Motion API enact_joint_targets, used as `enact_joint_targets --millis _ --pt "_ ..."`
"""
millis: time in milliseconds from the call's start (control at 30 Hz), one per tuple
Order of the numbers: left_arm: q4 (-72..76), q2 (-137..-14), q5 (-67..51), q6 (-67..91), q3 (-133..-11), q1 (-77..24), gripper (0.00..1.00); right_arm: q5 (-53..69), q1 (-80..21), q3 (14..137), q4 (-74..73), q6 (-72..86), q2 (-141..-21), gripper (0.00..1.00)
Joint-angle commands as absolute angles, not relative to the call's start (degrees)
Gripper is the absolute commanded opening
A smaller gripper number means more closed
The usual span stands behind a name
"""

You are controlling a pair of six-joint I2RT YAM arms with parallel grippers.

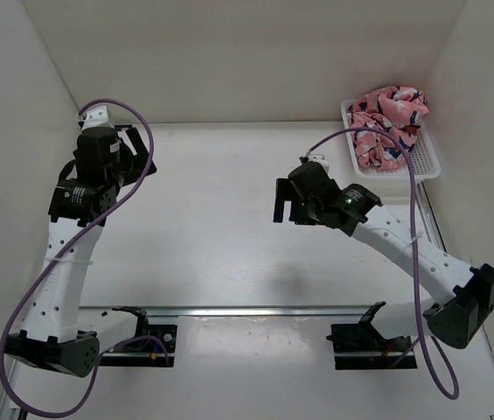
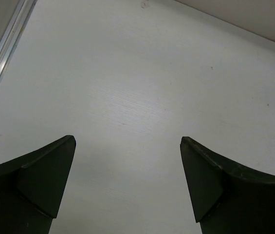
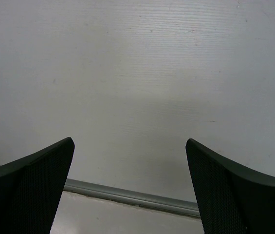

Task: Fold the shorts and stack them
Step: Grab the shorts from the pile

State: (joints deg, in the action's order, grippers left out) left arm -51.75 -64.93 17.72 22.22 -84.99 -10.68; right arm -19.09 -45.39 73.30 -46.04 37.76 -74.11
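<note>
The shorts [image 1: 388,118], salmon-pink with navy and white shapes, lie crumpled in a heap inside a white mesh basket [image 1: 425,166] at the table's back right corner. My right gripper [image 1: 283,201] hangs open over the middle of the table, left of the basket and apart from it; in the right wrist view its jaws [image 3: 130,144] stand wide with only bare tabletop between them. Far left, my left gripper [image 1: 137,144] is open as well, and the left wrist view shows nothing between its fingers [image 2: 127,141]. Neither wrist view catches the shorts.
White walls close in the table on the left, back and right. A metal rail [image 1: 255,311] runs across the table near the arm bases, and it shows as a grey strip [image 3: 137,197] in the right wrist view. Purple cables loop along both arms.
</note>
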Motion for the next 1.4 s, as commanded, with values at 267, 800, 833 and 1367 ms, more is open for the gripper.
enact_joint_targets --millis 267,800,833,1367 --pt "-49.57 -64.68 10.90 18.29 -84.29 -10.63 1.00 -26.02 -38.26 77.51 -47.29 32.79 -73.74 1.00" --pt "-49.57 -77.16 2.99 18.90 -89.03 -10.63 1.00 -5.88 4.30 109.83 -44.82 26.89 -108.66 0.93" --pt "-49.57 -77.69 3.51 18.90 -89.73 -10.63 1.00 -5.89 4.92 115.52 -45.52 26.89 -111.50 0.94" --pt "-50.89 -84.11 5.64 15.91 -94.04 -10.63 1.00 -2.30 8.53 135.70 -40.00 32.18 -128.43 0.01"
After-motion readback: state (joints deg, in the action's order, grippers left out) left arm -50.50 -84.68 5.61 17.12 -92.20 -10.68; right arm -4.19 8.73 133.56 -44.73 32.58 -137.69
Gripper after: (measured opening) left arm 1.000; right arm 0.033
